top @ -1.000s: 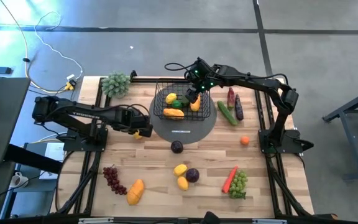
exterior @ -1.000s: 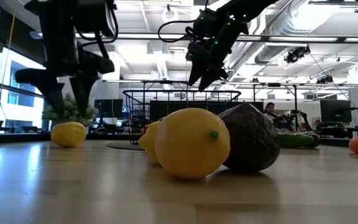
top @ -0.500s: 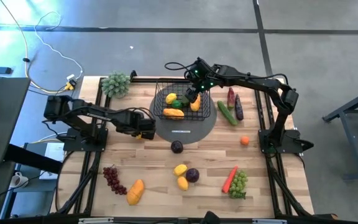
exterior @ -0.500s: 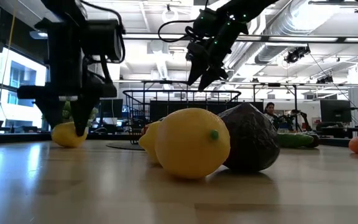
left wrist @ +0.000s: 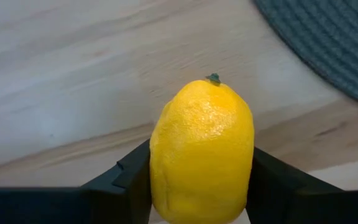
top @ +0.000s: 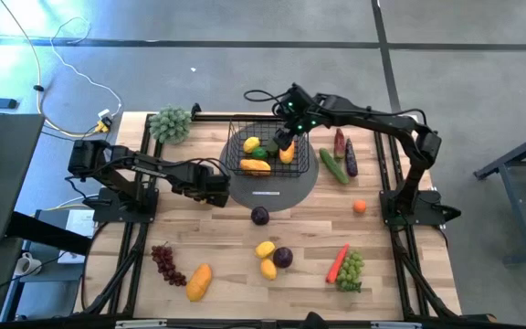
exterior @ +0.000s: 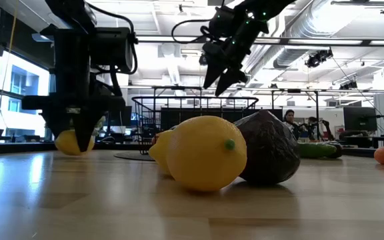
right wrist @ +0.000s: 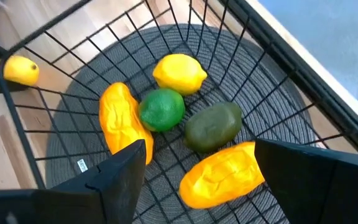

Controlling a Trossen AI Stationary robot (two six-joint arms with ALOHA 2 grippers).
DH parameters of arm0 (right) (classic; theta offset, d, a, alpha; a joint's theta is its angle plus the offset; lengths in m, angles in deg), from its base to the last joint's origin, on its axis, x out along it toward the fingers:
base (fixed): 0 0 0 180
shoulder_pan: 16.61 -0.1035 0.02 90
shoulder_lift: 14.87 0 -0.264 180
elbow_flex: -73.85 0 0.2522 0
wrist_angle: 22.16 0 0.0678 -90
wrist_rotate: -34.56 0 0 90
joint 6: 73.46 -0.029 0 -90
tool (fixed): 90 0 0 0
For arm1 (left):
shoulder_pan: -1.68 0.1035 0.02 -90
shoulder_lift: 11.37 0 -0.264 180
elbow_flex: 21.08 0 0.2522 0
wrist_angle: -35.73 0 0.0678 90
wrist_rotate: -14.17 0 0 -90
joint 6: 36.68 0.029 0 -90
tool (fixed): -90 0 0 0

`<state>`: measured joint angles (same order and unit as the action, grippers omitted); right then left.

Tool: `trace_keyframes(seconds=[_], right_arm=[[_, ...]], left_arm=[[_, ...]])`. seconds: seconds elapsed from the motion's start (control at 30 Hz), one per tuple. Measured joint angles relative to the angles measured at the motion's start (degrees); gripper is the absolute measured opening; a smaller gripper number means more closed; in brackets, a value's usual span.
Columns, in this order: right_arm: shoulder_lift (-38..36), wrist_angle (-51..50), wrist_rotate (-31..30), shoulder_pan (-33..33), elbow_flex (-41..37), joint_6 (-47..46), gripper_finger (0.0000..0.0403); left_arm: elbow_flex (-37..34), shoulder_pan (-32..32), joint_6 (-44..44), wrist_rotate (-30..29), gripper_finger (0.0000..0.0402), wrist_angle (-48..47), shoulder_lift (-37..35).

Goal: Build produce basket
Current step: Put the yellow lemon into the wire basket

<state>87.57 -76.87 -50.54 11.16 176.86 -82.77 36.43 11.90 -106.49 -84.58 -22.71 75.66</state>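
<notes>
Jaws of my left gripper (left wrist: 201,186) sit on both sides of a yellow lemon (left wrist: 202,149), touching it, down on the wooden desk (top: 318,239) just beside the grey round mat (top: 301,185). My right gripper (top: 284,139) hangs over the black wire basket (top: 241,151) with its jaws wide apart and holding nothing. Inside the basket lie a second lemon (right wrist: 179,73), a lime (right wrist: 161,110), an avocado (right wrist: 213,126) and two mangoes (right wrist: 219,175).
</notes>
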Motion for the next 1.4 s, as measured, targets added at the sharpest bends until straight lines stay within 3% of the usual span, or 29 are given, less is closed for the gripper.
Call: trace_keyframes(seconds=[0.33, 0.7, 1.03, 1.4], right_arm=[[-3.5, -0.4, -1.4, 0.4, 0.0, -2.5, 0.0281], [-5.6, -1.7, -1.4, 0.5, 0.0, -5.4, 0.0281], [-9.1, -3.8, -4.6, 0.7, 0.0, -13.0, 0.0281], [-11.4, -14.5, -10.9, -0.4, 0.0, -24.1, 0.0281]], left_arm=[[3.4, 3.7, 10.1, 0.7, 0.017, -0.5, -7.6], [10.6, 13.8, 25.1, -2.6, 0.017, 0.4, -16.3], [11.9, 22.7, 40.5, 3.8, 0.017, 15.6, -16.3], [12.0, 26.3, 53.0, 10.3, 0.017, 29.1, -12.1]])
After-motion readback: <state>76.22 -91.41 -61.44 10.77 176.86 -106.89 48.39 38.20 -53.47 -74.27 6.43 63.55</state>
